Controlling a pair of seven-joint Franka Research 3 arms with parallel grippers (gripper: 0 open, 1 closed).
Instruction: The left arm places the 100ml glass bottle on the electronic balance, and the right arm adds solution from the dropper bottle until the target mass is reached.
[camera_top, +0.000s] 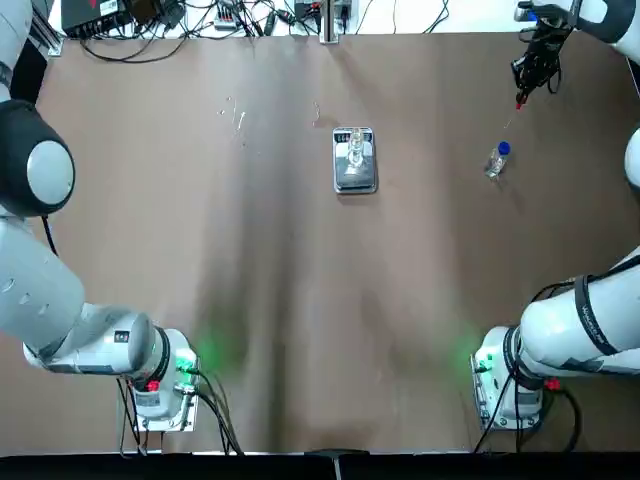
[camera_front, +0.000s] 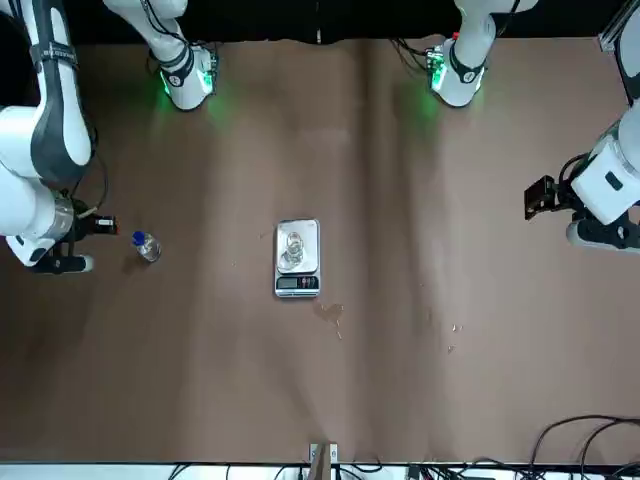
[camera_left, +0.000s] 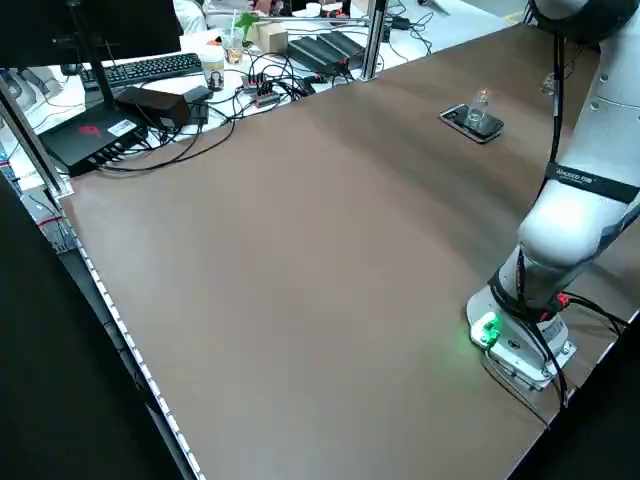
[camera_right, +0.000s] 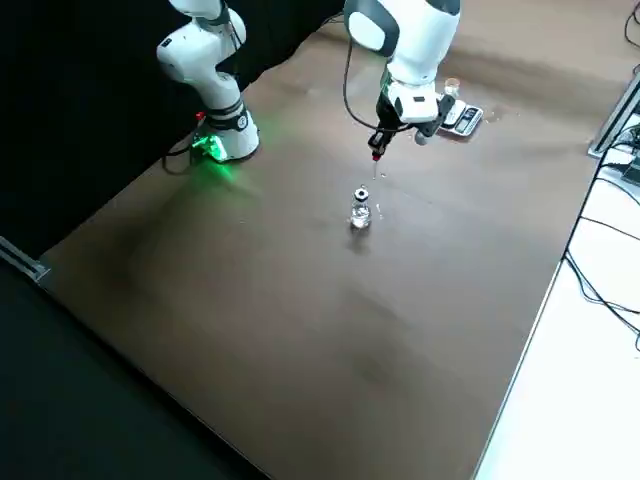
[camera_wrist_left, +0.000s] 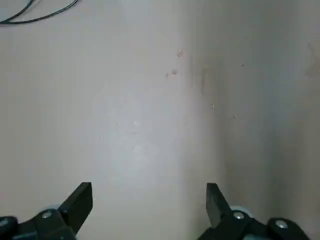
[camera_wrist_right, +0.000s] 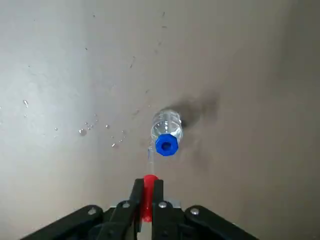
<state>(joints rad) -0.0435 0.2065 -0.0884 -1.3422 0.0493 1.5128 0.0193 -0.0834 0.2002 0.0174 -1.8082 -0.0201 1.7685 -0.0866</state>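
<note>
Right tool (camera_wrist_right: 148, 185) pinching red dropper (camera_wrist_right: 148, 202), blue-collared bottle (camera_wrist_right: 166, 124) near, glass bottle (camera_front: 292, 250) on balance (camera_front: 312, 270)

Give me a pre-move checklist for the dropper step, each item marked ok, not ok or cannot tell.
1. Glass bottle on the balance: ok, it stands on the plate of the electronic balance.
2. Left gripper clear of the glass bottle: ok, open and off to the side.
3. Red dropper top gripped: ok, right gripper shut on it.
4. Dropper over the glass bottle: not ok, it is by the blue-collared bottle.
5. Liquid in the dropper: cannot tell.
6. Balance reading: cannot tell, display illegible.
</note>
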